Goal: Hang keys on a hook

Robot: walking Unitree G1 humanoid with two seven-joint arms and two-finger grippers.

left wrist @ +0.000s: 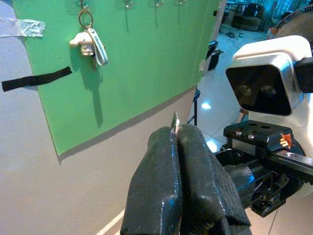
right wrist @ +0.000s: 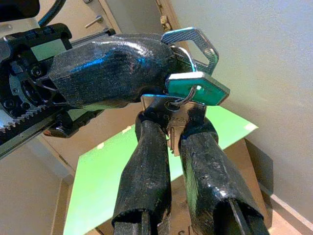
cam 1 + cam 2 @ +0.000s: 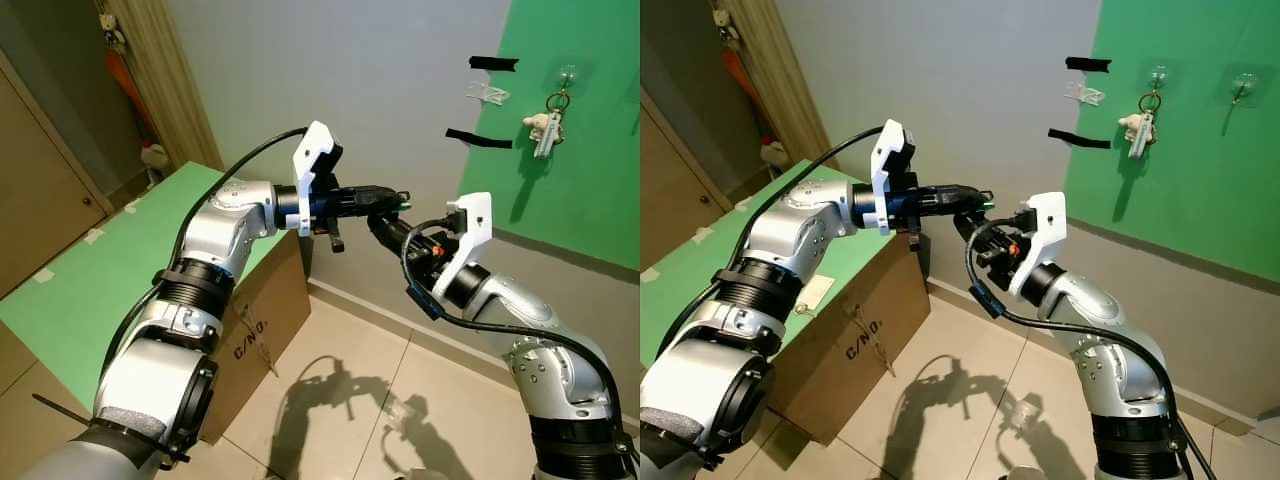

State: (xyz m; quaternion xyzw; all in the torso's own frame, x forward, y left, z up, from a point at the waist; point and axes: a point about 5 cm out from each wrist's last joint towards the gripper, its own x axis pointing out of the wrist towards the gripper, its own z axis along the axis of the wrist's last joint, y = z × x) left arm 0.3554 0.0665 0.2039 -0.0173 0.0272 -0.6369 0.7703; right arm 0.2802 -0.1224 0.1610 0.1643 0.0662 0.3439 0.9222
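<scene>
Handover mid-air: left gripper (image 2: 161, 63) and right gripper (image 2: 168, 122) both pinch keys (image 2: 195, 88); next, reach far-right hook (image 3: 1243, 88).

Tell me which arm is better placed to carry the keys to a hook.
Likely the right: the right gripper grips the keys alongside the left gripper, and the hooks sit on the robot's right.

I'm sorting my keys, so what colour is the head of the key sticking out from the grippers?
Green, on the key held between both grippers; the right wrist view shows it best.
</scene>
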